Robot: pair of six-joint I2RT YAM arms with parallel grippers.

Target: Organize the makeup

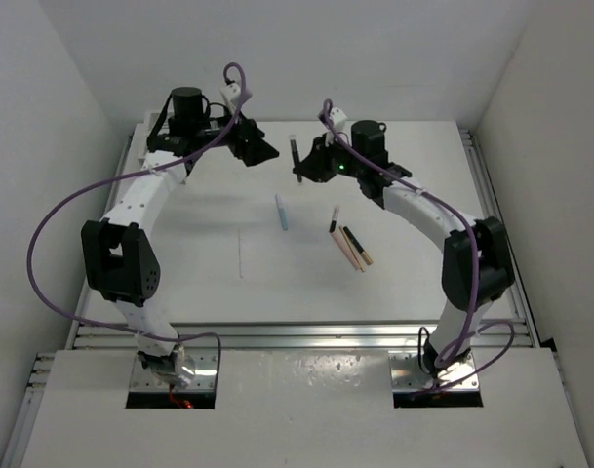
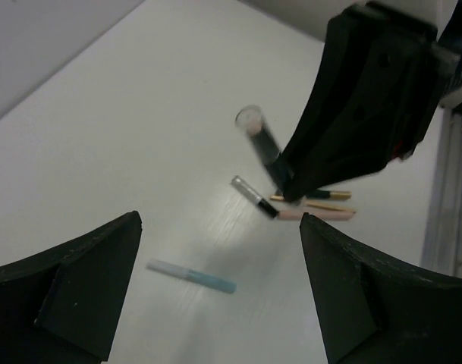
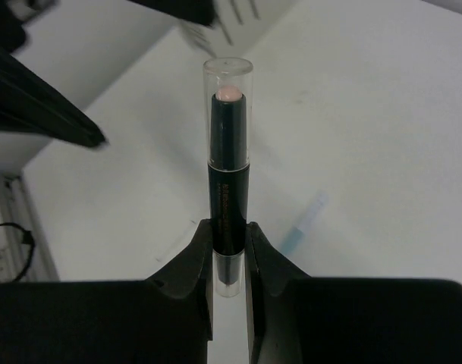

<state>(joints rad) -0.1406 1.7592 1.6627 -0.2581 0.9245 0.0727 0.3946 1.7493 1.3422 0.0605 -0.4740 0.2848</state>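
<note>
My right gripper is shut on a black makeup stick with a clear cap and holds it above the table, cap pointing away; it shows in the top view at the back middle. My left gripper is open and empty, in the air just left of the right gripper. A light blue stick lies on the table below them, between my left jaws in the left wrist view. A black stick with a silver end, a peach-pink stick and a black-and-gold stick lie together to its right.
A white slatted object shows blurred at the top of the right wrist view. The white table has metal rails along its right edge and front edge.
</note>
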